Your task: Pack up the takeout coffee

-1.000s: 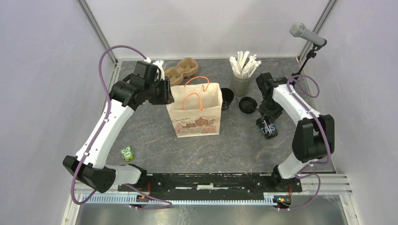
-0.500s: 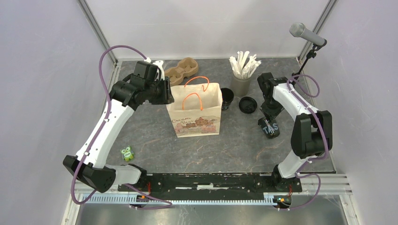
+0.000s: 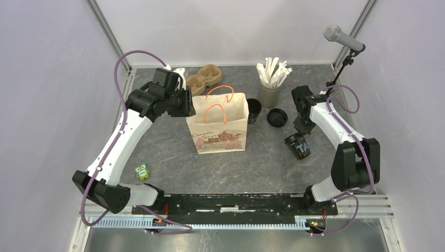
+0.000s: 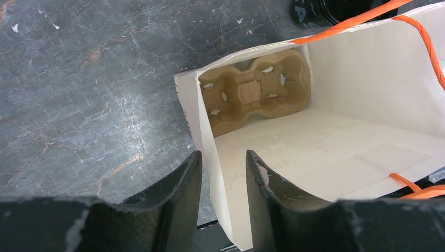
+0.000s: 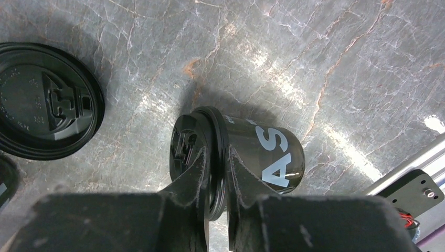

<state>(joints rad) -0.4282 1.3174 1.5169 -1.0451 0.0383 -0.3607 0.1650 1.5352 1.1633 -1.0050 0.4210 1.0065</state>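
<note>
The left claw (image 4: pixel 223 157) stands partly open astride the left side wall of the paper bag (image 3: pixel 218 137). A gap shows beside the paper, so I judge it props the mouth open rather than pinching it. The bag stands upright mid-counter (image 3: pixel 173 152), toward the far edge, with a pulp carrier (image 4: pixel 254 89) lying at its bottom.

Just right of the bag are an open black cup (image 3: pixel 254 109) and a loose lid (image 5: pixel 47 102). Further right, near the counter's right edge, the takeout coffee (image 5: pixel 267 157) lies on its side with its lid on. The right claw (image 5: pixel 218 157) is narrowed onto the lid's rim, one finger across the lid's face and the other behind the rim against the cup wall. Whether the cup is clear of the counter I cannot tell.

The step in hand looks like the pickup. Next, the cup needs lifting, turning upright, and setting down on the counter. A grip on the rim alone is thin, so the lid could pop off.
</note>
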